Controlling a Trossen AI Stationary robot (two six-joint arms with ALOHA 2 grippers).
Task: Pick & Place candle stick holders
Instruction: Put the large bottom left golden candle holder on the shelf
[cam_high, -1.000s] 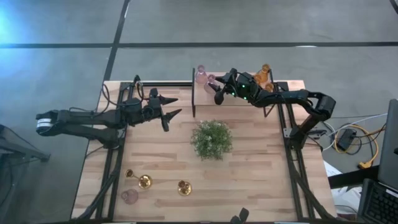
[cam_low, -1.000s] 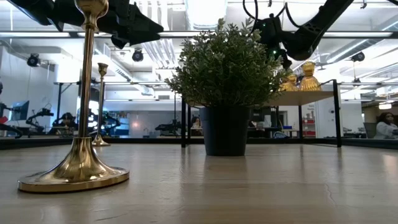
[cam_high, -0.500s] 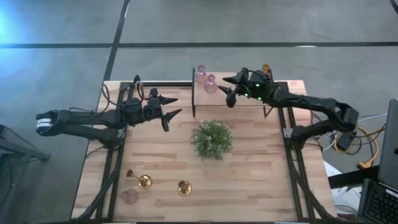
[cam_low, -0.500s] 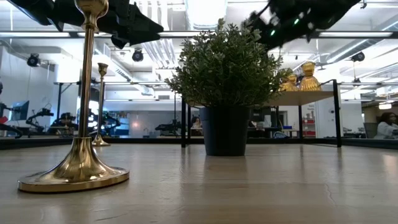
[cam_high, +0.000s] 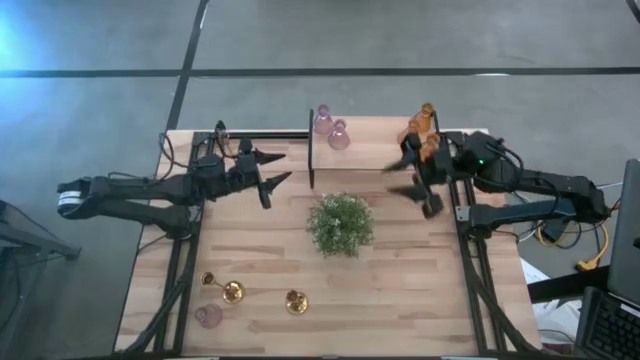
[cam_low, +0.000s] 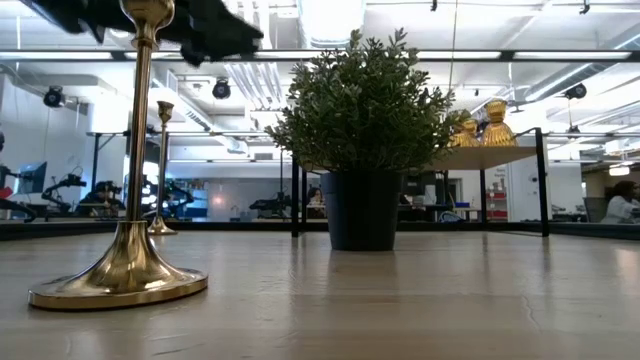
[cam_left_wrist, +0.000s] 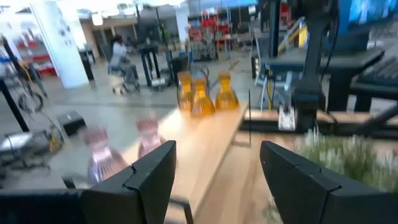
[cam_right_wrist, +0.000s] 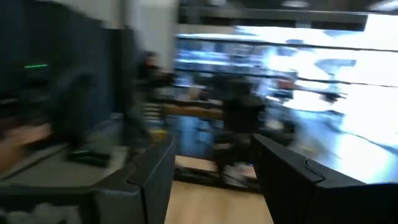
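Note:
Two pink glass holders (cam_high: 331, 128) (cam_left_wrist: 102, 160) and the amber holders (cam_high: 424, 130) (cam_low: 484, 124) (cam_left_wrist: 201, 94) stand on a raised shelf (cam_high: 370, 152) at the table's far edge. Brass holders (cam_high: 232, 291) (cam_low: 130, 200) and one pink holder (cam_high: 208, 316) stand on their bases near the front left corner. My left gripper (cam_high: 278, 178) (cam_left_wrist: 214, 180) hovers open, level, left of the shelf, holding nothing. My right gripper (cam_high: 408, 182) (cam_right_wrist: 214, 180) is open and empty in the air, just on the near side of the amber holders.
A bushy green plant in a dark pot (cam_high: 341, 223) (cam_low: 365, 120) stands mid-table, between the shelf and the front holders. Dark frame rails run along the table's left and right sides (cam_high: 470, 240).
My right gripper has drawn back from the pink holders on the shelf toward the table's right edge, rising out of the low view and swinging round. The pink holders stay standing on the shelf.

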